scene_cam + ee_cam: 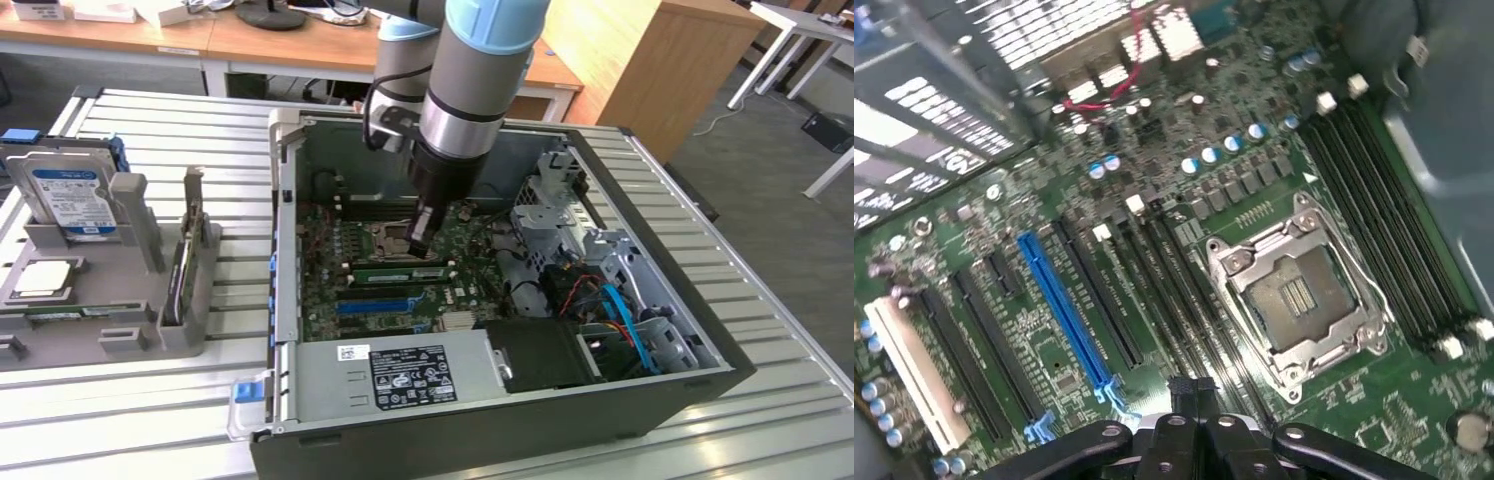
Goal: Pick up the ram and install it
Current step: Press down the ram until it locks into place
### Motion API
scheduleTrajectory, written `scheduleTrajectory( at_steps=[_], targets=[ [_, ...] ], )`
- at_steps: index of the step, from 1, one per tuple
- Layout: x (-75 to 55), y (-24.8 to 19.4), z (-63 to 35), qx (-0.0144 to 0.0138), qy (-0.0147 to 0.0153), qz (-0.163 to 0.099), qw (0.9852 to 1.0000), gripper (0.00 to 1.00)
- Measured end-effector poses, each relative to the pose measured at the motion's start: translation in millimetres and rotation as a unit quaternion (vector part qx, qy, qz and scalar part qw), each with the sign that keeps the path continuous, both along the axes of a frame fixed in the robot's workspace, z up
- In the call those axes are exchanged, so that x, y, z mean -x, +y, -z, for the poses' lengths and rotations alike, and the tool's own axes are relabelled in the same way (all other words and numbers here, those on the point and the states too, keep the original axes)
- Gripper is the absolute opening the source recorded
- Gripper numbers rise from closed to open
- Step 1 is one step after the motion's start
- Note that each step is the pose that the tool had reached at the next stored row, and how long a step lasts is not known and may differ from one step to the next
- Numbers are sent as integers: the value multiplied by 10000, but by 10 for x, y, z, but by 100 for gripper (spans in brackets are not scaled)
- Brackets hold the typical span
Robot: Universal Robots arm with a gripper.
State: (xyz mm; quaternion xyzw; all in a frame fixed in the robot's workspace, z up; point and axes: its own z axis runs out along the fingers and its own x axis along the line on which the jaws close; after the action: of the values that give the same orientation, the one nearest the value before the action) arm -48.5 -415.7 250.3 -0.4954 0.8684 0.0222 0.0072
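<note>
Ribbed metal table [747, 300] carrying an open desktop computer case [454, 440], seen from the exterior view. Nearest the camera inside the case sits a grey power supply [400, 372] with a black label. Behind it lies the green motherboard [461, 290], with a blue expansion slot [380, 305] close to the power supply.

Just beyond that slot, the ram [396, 268] shows as a narrow green stick lying along the memory slots. The gripper [423, 245] reaches down into the case right beside the stick's end, jaws closed together. Whether it touches the stick cannot be told. Slightly farther back is the bare silver CPU socket [387, 236].

Outside the case, on the exterior view's left, a grey rack [134, 300] holds a hard drive [67, 195] with a blue label. Wooden desks [267, 50] stand farthest back.

From the wrist view, the closed gripper [1189, 392] hangs over dark memory slots [1174, 290] between the blue slot [1064, 305] and the socket [1294, 295].
</note>
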Motion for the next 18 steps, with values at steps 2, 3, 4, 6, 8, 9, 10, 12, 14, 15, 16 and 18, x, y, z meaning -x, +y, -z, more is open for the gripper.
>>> scheduleTrajectory(
  at_steps=[2, 3, 4, 6, 8, 9, 10, 12, 14, 15, 16, 18],
  targets=[
    [0, 0, 0, 0, 0, 171, 9999, 11],
    [0, 0, 0, 0, 0, 256, 9997, 11],
    [0, 0, 0, 0, 0, 341, 9994, 11],
    [0, 0, 0, 0, 0, 518, 9987, 11],
    [0, 0, 1, 0, 0, 704, 9975, 11],
    [0, 0, 1, 0, 0, 792, 9969, 11],
    [0, 0, 1, 0, 0, 880, 9961, 11],
    [0, 0, 1, 0, 0, 1057, 9944, 11],
    [0, 0, 1, 0, 0, 1234, 9924, 11],
    [0, 0, 2, 0, 0, 1328, 9911, 11],
    [0, 0, 2, 0, 0, 1417, 9899, 11],
    [0, 0, 2, 0, 0, 1595, 9872, 11]
  ],
)
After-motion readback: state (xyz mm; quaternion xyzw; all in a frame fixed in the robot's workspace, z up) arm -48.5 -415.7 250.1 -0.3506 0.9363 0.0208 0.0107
